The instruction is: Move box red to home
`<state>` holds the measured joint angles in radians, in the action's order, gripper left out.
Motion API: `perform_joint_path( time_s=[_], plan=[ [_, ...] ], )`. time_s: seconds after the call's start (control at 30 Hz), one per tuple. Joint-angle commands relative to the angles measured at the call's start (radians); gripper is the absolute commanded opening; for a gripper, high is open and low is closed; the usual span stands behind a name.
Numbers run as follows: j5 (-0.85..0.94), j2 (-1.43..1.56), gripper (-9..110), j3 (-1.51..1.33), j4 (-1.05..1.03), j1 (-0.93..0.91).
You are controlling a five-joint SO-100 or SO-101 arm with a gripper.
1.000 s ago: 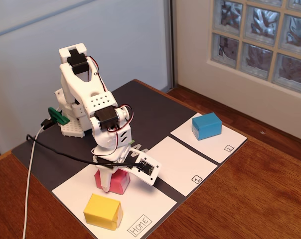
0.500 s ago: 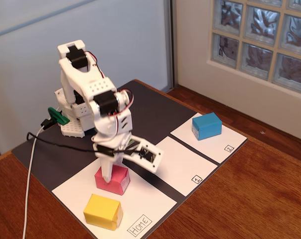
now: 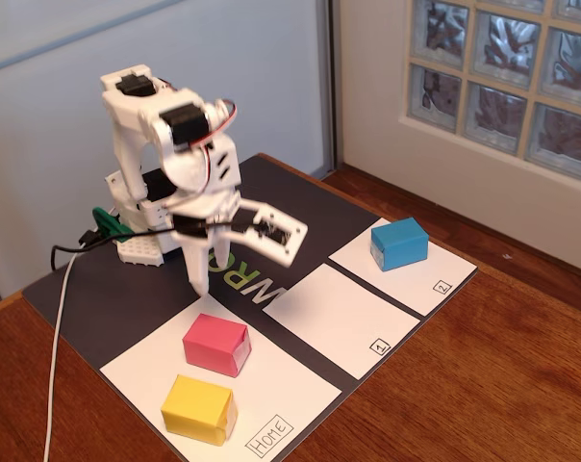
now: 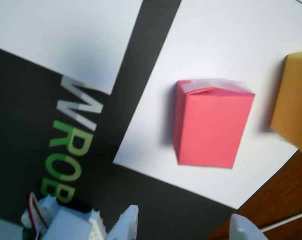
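Observation:
The pinkish-red box (image 3: 216, 344) stands on the large white Home panel (image 3: 290, 385), in its far half. It is apart from the gripper. My gripper (image 3: 244, 268) hangs open and empty above the black mat just behind the panel, its jaws spread wide. In the wrist view the red box (image 4: 211, 125) lies on the Home panel (image 4: 216, 50), ahead of the open gripper (image 4: 187, 216) and clear of both fingertips (image 4: 133, 215).
A yellow box (image 3: 199, 409) sits on the Home panel next to the red one, at the right edge of the wrist view (image 4: 293, 102). A blue box (image 3: 398, 243) stands on panel 2 (image 3: 435, 274). Panel 1 (image 3: 339, 318) is bare. A white cable (image 3: 55, 366) runs down the left.

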<state>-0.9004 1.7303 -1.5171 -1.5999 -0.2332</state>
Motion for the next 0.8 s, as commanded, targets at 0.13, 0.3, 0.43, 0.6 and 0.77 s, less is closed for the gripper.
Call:
perform_joint_path(
  time_s=[0.13, 0.3, 0.43, 0.6, 0.77],
  plan=[
    [-0.044, 0.161, 15, 0.034, -0.100, 0.069],
    [-0.081, 0.227, 0, 0.009, -0.141, 0.130],
    [-0.152, 0.310, 0, -0.072, -0.144, 0.198],
    [-0.236, 0.456, 0, -0.224, -0.144, 0.270],
    [-0.344, 0.644, 0, -0.456, -0.107, 0.308]
  ],
)
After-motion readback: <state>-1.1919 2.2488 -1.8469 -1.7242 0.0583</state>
